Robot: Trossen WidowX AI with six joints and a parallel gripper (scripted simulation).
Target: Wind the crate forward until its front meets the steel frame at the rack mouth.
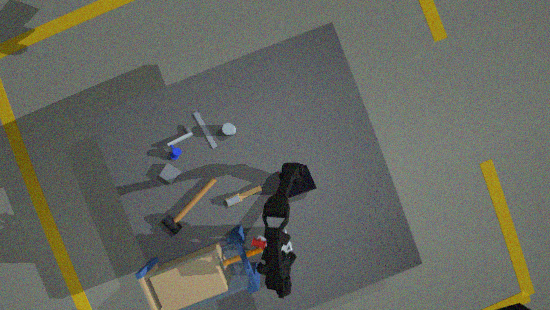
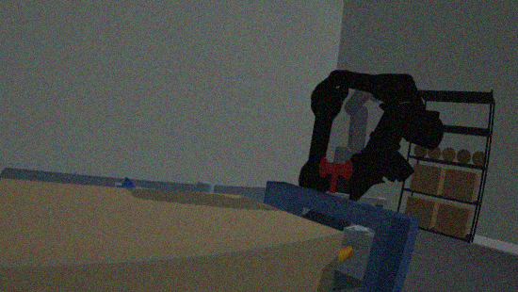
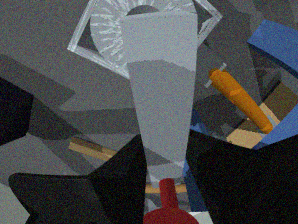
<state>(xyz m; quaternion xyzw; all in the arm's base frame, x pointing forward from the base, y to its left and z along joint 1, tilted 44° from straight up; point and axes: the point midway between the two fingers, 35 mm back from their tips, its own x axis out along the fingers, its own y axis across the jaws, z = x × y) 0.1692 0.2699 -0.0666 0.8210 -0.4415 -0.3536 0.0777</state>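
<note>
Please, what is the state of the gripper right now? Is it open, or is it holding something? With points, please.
Gripper (image 1: 272,250) (image 2: 356,192) (image 3: 162,137): closed, holding the winch handle (image 1: 259,243) (image 2: 335,169) (image 3: 162,90).

the black arm rises, bends over at the top and slopes down. its gripper is closed on something, fingers apart.

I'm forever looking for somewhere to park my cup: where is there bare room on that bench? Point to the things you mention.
From above, the widest bare patch lies between the black arm base (image 1: 304,182) (image 2: 308,176) and the bench's (image 1: 350,150) right edge; another lies beyond the white cylinder (image 1: 228,129). It's crowded around the blue frame (image 1: 253,279) (image 2: 400,240) (image 3: 280,45).
</note>
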